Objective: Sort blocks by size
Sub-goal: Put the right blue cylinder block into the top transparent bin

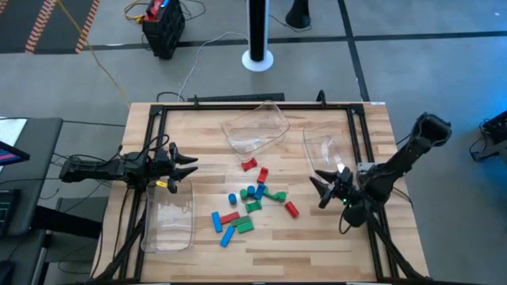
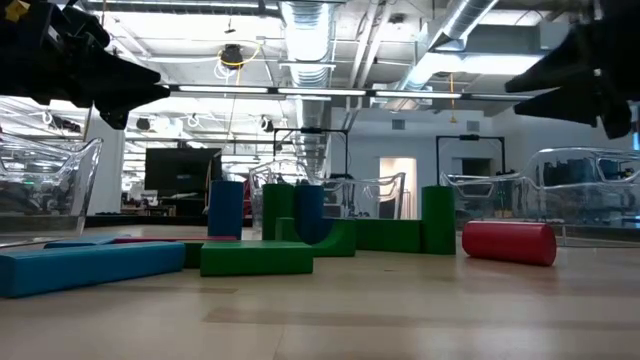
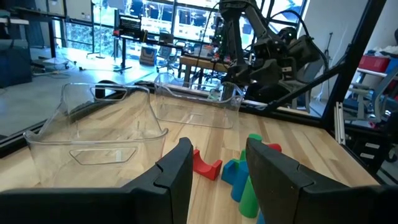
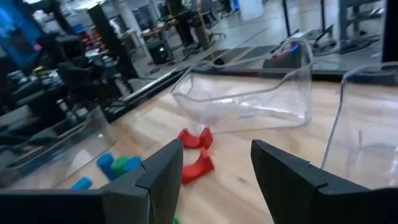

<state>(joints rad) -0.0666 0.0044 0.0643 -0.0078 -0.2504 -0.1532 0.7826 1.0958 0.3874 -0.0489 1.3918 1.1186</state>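
Note:
The blocks (image 1: 253, 198) lie loose on the wooden table's middle: red, green and blue short cylinders and bars, among them a red cylinder (image 1: 291, 209) and a long blue bar (image 2: 90, 268). My left gripper (image 1: 190, 166) hovers level at the table's left side, over the far end of a clear tray (image 1: 168, 218). It is open and points toward the blocks (image 3: 239, 177). My right gripper (image 1: 318, 191) hovers at the right of the pile, open, with nothing between its fingers (image 4: 214, 155). Two red curved pieces (image 4: 196, 152) lie ahead of it.
A second clear tray (image 1: 255, 127) sits at the far middle of the table and a third (image 1: 323, 150) at the right, just beyond my right gripper. A black frame (image 1: 238, 104) runs along the table's edges. Bare wood lies near the front edge.

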